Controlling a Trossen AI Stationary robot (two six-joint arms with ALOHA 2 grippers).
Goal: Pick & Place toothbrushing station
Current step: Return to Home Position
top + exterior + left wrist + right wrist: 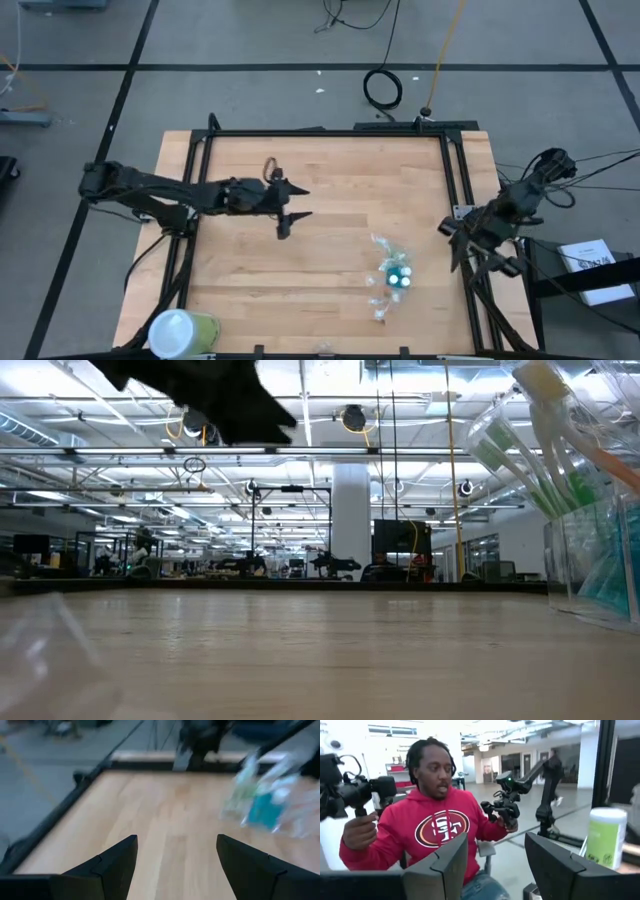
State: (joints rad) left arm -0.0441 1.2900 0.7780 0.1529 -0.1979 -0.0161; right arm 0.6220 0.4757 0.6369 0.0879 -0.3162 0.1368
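Clear holder (237,800) in blur

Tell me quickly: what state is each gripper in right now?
Left gripper: open, holding nothing.
Right gripper: open, holding nothing.

One clear holder (575,575). In it, three teal tubes (400,277) and several toothbrushes (545,485), too bunched to count. Well apart from the holder, one yellow-green container (183,331). One person (437,830).
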